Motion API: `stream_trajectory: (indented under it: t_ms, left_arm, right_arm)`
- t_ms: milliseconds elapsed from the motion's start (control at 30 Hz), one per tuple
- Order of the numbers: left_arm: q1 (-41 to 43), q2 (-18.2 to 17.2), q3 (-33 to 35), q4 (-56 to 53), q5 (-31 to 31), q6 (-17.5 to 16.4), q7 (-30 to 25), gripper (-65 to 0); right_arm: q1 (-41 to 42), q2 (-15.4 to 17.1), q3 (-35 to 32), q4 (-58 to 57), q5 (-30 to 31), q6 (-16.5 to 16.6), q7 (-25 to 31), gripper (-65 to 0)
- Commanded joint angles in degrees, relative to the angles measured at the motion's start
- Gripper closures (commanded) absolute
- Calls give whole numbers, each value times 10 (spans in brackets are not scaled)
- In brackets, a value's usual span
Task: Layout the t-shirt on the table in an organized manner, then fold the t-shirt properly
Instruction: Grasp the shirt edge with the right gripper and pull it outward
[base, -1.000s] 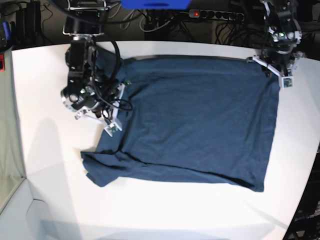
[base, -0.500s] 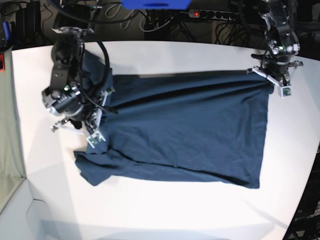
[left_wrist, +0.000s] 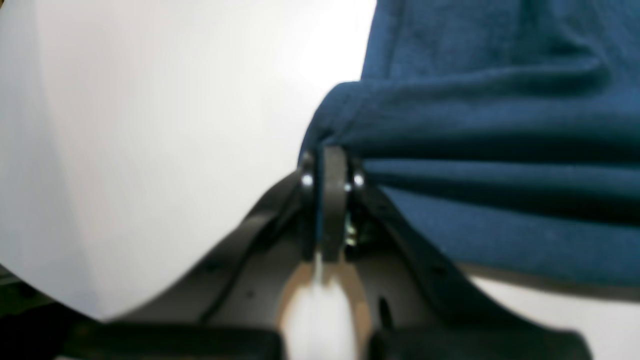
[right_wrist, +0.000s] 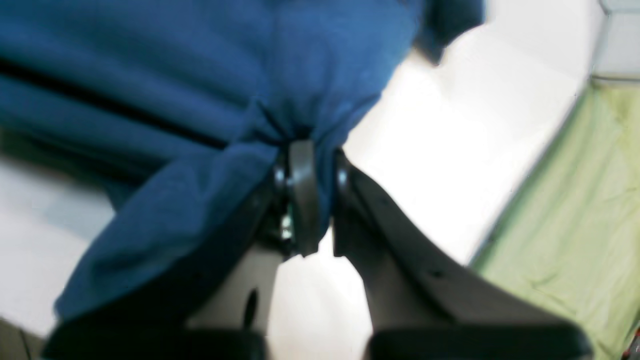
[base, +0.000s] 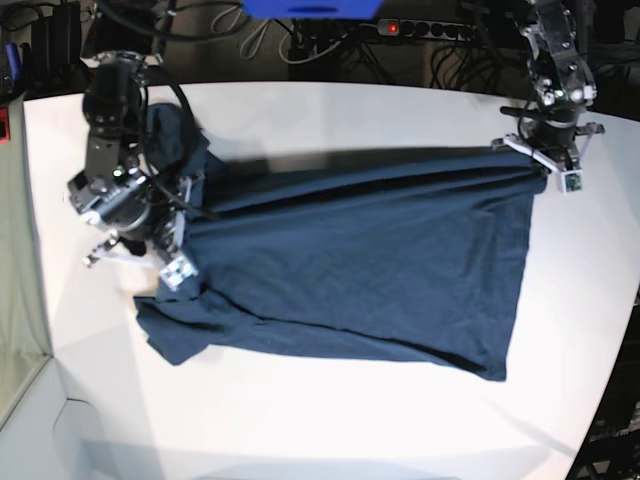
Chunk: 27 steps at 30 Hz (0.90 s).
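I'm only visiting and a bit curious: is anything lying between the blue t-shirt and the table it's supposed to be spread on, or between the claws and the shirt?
Nothing visible. The t-shirt lies directly on the white table, and both the left gripper and right gripper are shut on its cloth.

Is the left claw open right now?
No. In the left wrist view the left claw is shut on a bunched corner of the t-shirt.
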Motion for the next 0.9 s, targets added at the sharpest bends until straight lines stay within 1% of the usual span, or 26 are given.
stream_trajectory:
  t_ms: [0, 100, 133, 233, 300, 367, 467, 533, 600, 633, 667, 767, 800, 867]
  left_arm:
    - [5, -2, -2, -3, 8, 4, 29, -3]
    - [5, -12, -9, -3, 6, 4, 29, -3]
    - [4, -15, -14, -3, 5, 4, 29, -3]
    - [2, -15, -32, -2, 5, 4, 29, -3]
    - [1, -16, -42, -2, 6, 4, 29, -3]
    - [0, -18, -49, -2, 7, 4, 29, -3]
    - [0, -28, -53, -2, 4, 4, 29, -3]
    - [1, -28, -54, -1, 4, 4, 29, -3]
    - [2, -28, -54, -1, 4, 4, 29, -3]
    - [2, -28, -54, -1, 4, 4, 29, -3]
    - [3, -28, -54, -1, 4, 4, 29, -3]
    - [3, -29, -54, 0, 4, 4, 29, -3]
    - [4, -29, -54, 1, 4, 4, 29, -3]
    - [4, -29, -54, 2, 4, 4, 29, -3]
  right_arm:
    - [11, 13, -11, 0, -3, 2, 4, 0]
    - [10, 33, -45, -20, -3, 2, 3, 0]
    - [9, 39, -55, -23, -3, 2, 2, -15]
    - [-4, 55, -72, -20, -3, 2, 5, -91]
    - [-5, 57, -69, -19, -3, 2, 5, -157]
    - [-5, 60, -68, -20, -4, 2, 5, -206]
    - [-9, 62, -68, -20, -4, 2, 6, -260]
    - [-11, 64, -68, -20, -4, 2, 7, -269]
    - [-11, 64, -68, -20, -4, 2, 7, -252]
    - [-11, 64, -68, -20, -4, 2, 7, -230]
    - [-10, 64, -68, -20, -4, 2, 7, -190]
    - [-5, 66, -62, -23, -4, 2, 7, -34]
    - [-5, 65, -54, -24, -4, 2, 7, 0]
    - [-4, 66, -40, -24, -4, 2, 7, 0]
